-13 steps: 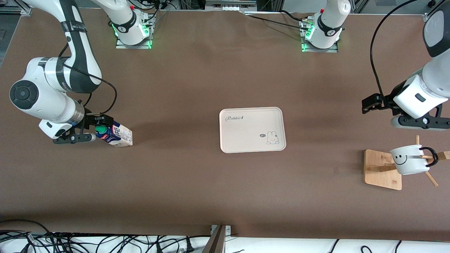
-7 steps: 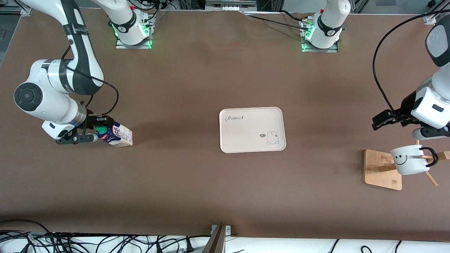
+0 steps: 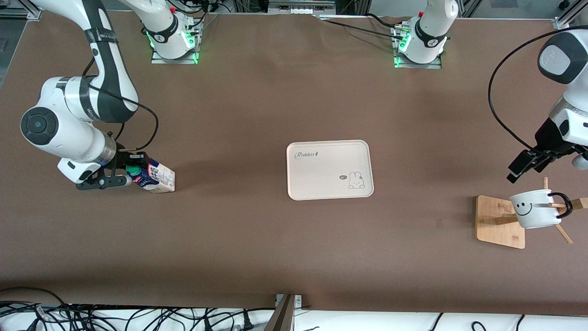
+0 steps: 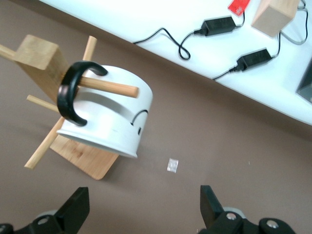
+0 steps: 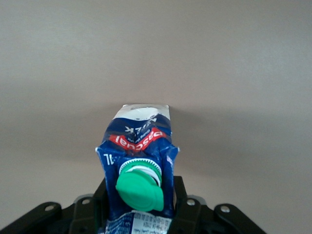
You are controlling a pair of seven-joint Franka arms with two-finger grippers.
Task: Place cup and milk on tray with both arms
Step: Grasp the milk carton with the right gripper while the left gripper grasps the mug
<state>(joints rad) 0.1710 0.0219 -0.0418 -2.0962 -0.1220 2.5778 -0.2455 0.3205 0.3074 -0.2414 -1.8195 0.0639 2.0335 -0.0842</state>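
Note:
The milk (image 3: 157,179), a blue and white carton with a green cap (image 5: 140,187), stands upright on the table at the right arm's end. My right gripper (image 3: 133,174) is shut on its gable top, one finger on each side of the milk (image 5: 139,144). The cream tray (image 3: 321,177) lies mid-table with nothing on it. The cup (image 3: 535,210), white with a smiley face, hangs by its black handle on a peg of the wooden rack (image 3: 498,225). My left gripper (image 3: 518,169) hovers open over the table beside the rack, apart from the cup (image 4: 105,122).
The rack's pegs (image 4: 109,87) stick out around the cup, and one runs through its handle. A small scrap (image 4: 172,165) lies on the brown table near the rack. Cables and power bricks (image 4: 253,57) lie on the white surface past the table edge.
The right gripper has shut on the milk's top and nudged the carton slightly. The left arm has swung its open gripper down toward the rack and the cup.

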